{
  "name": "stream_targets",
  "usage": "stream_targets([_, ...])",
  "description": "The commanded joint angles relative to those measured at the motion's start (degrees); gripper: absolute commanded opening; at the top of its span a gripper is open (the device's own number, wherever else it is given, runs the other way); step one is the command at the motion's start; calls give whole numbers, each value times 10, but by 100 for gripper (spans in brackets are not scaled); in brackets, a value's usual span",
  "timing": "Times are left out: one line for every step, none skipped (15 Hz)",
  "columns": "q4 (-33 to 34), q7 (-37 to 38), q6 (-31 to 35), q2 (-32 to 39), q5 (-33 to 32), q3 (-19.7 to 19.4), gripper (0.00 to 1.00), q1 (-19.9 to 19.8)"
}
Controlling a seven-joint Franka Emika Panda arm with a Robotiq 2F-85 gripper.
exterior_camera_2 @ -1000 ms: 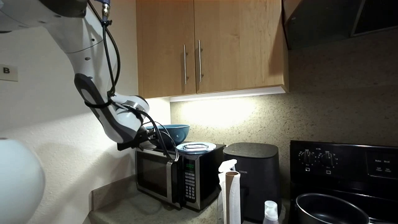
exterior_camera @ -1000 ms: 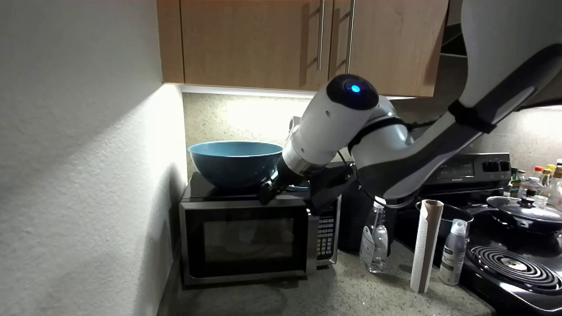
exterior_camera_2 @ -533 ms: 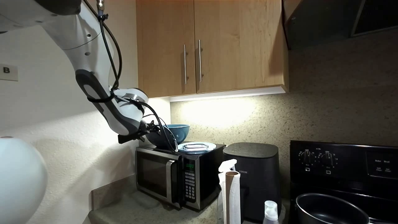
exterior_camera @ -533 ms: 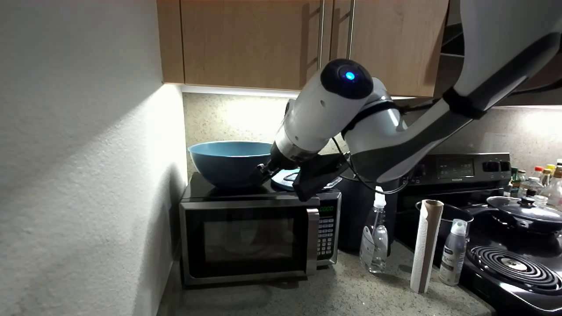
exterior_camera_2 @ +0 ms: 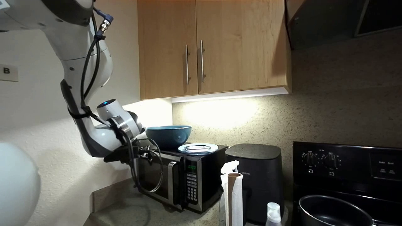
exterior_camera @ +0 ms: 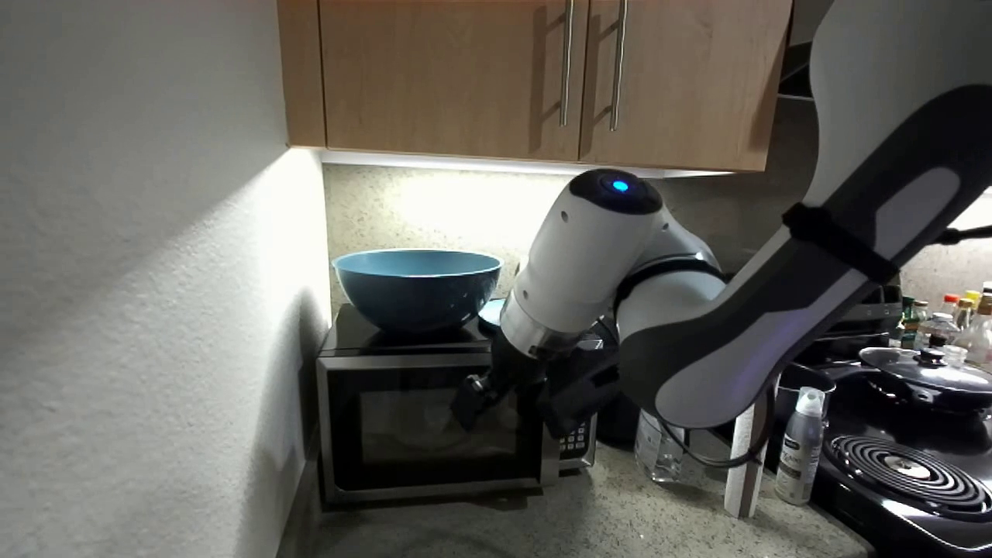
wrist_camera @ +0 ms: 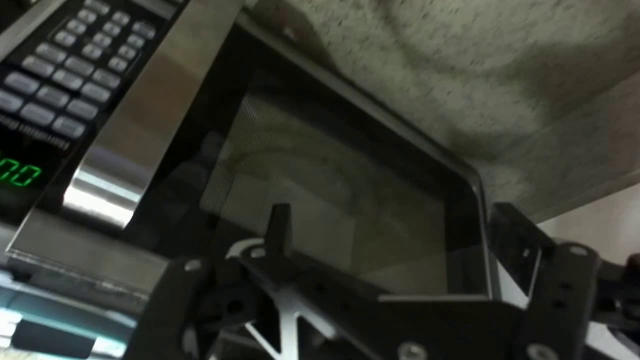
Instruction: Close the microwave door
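A wall (exterior_camera: 155, 310) filled the left of an exterior view. Lower left of centre, the microwave door (exterior_camera: 411, 438) stood below a blue bowl (exterior_camera: 418, 302). The gripper (wrist_camera: 390, 218) hung before the door, jaws spread apart in the wrist view. The arm (exterior_camera: 682, 360), slanting from upper right, partly hid the control panel (exterior_camera: 573, 443), a clear bottle (exterior_camera: 659, 453) and paper roll (exterior_camera: 742, 484); a capped bottle (exterior_camera: 800, 449) and stove (exterior_camera: 891, 425) stood lower right.

My arm (exterior_camera_2: 103, 137) hangs bent above the bench (exterior_camera_2: 119, 210), the jaws, partly behind cables (exterior_camera_2: 83, 78), in front of the microwave door (exterior_camera_2: 154, 175); I can't read their spread or contact. On the microwave (exterior_camera_2: 213, 175) sit a blue bowl (exterior_camera_2: 171, 135) and a plate (exterior_camera_2: 214, 147). Just beside it I see 1 black appliance (exterior_camera_2: 260, 182) with a paper roll (exterior_camera_2: 237, 201) in front.
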Motion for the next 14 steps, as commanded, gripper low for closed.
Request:
stream_targets([-60,-142,-36,-35,161,157,100,-121])
stream_targets([-45,-188,-52,-29,208,201,100,-160])
stream_targets([-27,-214,-58,-20,224,201,100,-165])
stream_targets([-4,-218,-49,-9,195,183,100,-164])
stream_targets([9,-237,-40,-2,195,186,100,-176])
stream_targets([26,-253,-29,10,192,182,100,-188])
stream_targets([39,-272,-17,20,197,184,100,-202])
stream_targets([49,-295,-9,31,205,192,100,-220])
stream_targets([59,-312,-4,43,221,204,100,-241])
stream_targets([67,-322,-6,55,231,212,100,-258])
stream_targets([74,-328,-7,63,235,219,100,-271])
stream_targets([81,-330,-9,72,234,221,100,-281])
stream_targets([87,-353,-7,79,259,217,100,-278])
stream_targets([94,-360,-4,86,268,223,100,-285])
